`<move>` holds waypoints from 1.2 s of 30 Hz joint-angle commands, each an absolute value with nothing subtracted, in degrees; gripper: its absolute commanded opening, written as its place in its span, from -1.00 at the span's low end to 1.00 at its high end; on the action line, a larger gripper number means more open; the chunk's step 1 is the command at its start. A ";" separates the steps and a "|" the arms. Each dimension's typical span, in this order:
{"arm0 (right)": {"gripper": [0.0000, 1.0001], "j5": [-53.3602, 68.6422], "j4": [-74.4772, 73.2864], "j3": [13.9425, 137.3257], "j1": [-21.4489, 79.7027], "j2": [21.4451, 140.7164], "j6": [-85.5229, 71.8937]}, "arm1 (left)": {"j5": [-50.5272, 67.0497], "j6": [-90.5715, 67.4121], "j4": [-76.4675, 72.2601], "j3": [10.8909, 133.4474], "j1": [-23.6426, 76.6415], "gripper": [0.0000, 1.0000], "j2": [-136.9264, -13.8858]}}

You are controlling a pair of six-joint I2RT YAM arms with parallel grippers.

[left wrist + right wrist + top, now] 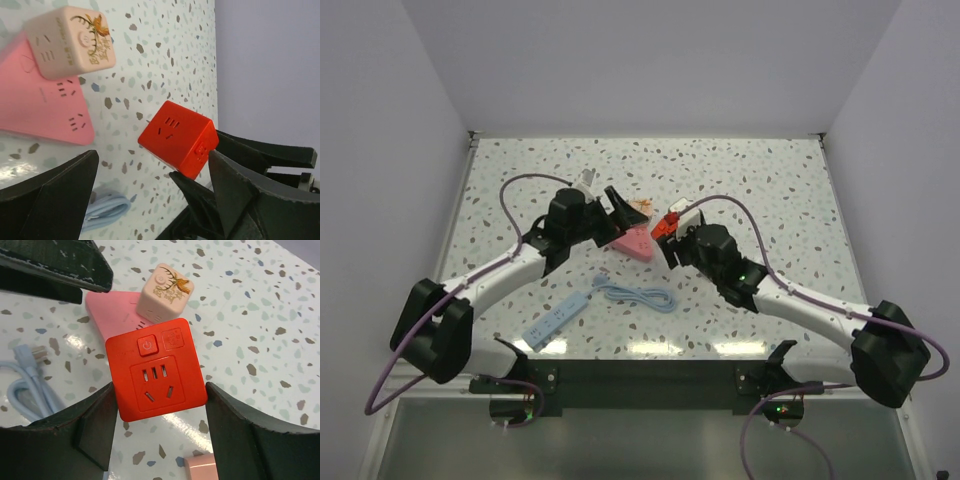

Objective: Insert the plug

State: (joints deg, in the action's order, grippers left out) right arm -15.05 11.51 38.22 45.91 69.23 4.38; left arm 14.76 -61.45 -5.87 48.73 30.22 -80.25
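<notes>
Two robot arms meet mid-table. The right gripper (159,390) clamps a red cube (177,137) by its side faces. The left gripper (617,214) gapes wide and unloaded, close beside that cube. A socket (165,292), a pale peach cube, sits at the far edge of a pink triangle (635,245), between both grippers. The speckled table (770,170) stretches beyond to the back wall.

Power symbol on red cube (156,385) button (147,346); faint print on beige cube (166,292) unreadable
</notes>
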 commanded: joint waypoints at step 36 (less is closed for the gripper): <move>-1.00 43.95 24.43 41.57 25.66 73.04 1.32 | 27.87 -46.50 -45.36 30.68 16.96 0.68 -91.76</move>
